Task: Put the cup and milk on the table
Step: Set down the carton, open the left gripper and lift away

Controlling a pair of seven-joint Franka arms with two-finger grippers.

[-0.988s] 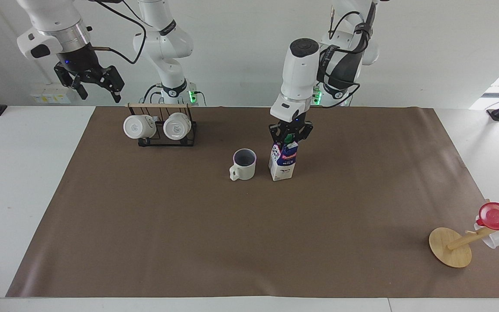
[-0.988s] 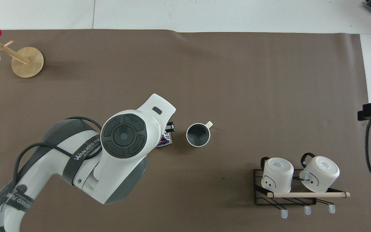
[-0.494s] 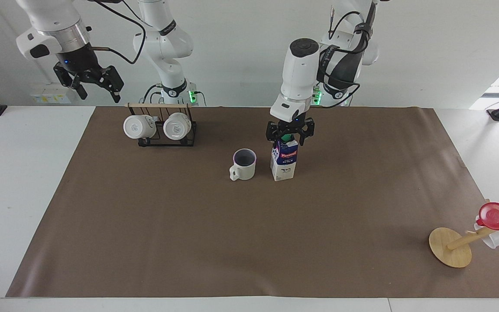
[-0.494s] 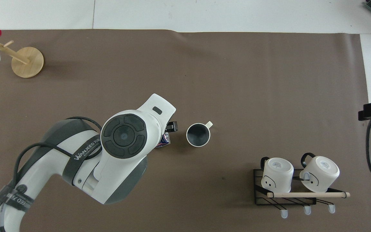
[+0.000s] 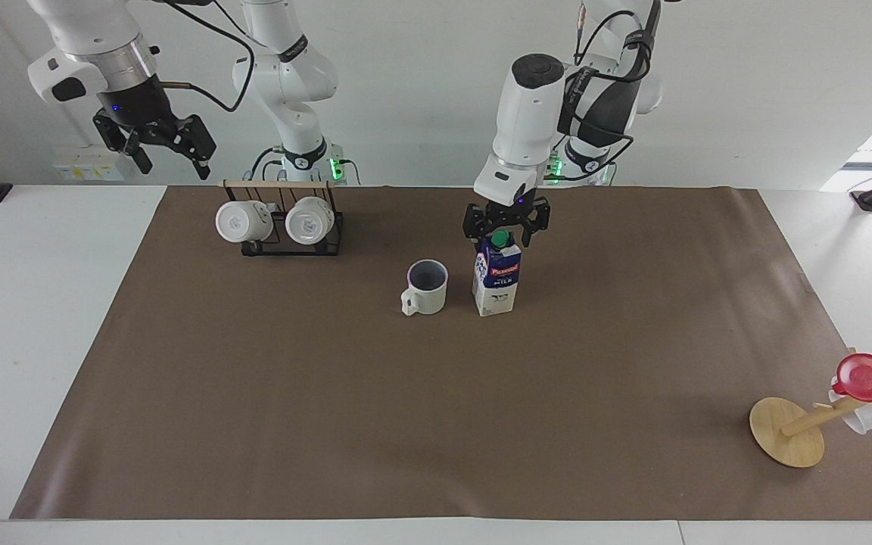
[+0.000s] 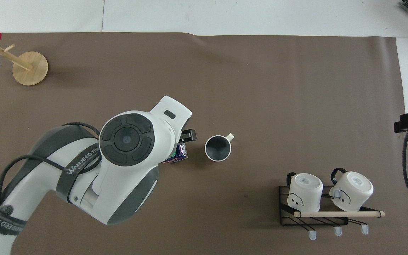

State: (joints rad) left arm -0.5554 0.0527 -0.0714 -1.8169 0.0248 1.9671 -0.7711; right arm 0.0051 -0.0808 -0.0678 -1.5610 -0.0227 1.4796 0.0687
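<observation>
The milk (image 5: 496, 278), a blue-and-white carton with a green cap, stands upright on the brown mat (image 5: 436, 409) of the table (image 5: 42, 318). My left gripper (image 5: 504, 233) hangs open just over the carton's top, one finger on each side of the cap. The cup (image 5: 426, 288), a cream mug with a dark inside, stands upright beside the carton toward the right arm's end. In the overhead view the left arm's wrist hides most of the milk (image 6: 180, 154), while the cup (image 6: 218, 148) shows fully. My right gripper (image 5: 171, 157) waits open, raised over the table's edge by its base.
A black wire rack (image 5: 291, 244) holding two white mugs stands on the mat close to the right arm's base. A round bamboo disc (image 5: 784, 433) with a peg stand and a red and a white mug sits far from the robots at the left arm's end.
My left gripper has opened off the milk carton's top and lifted slightly. The carton, tilted a second ago, now stands straight. The cup and right arm have not moved.
</observation>
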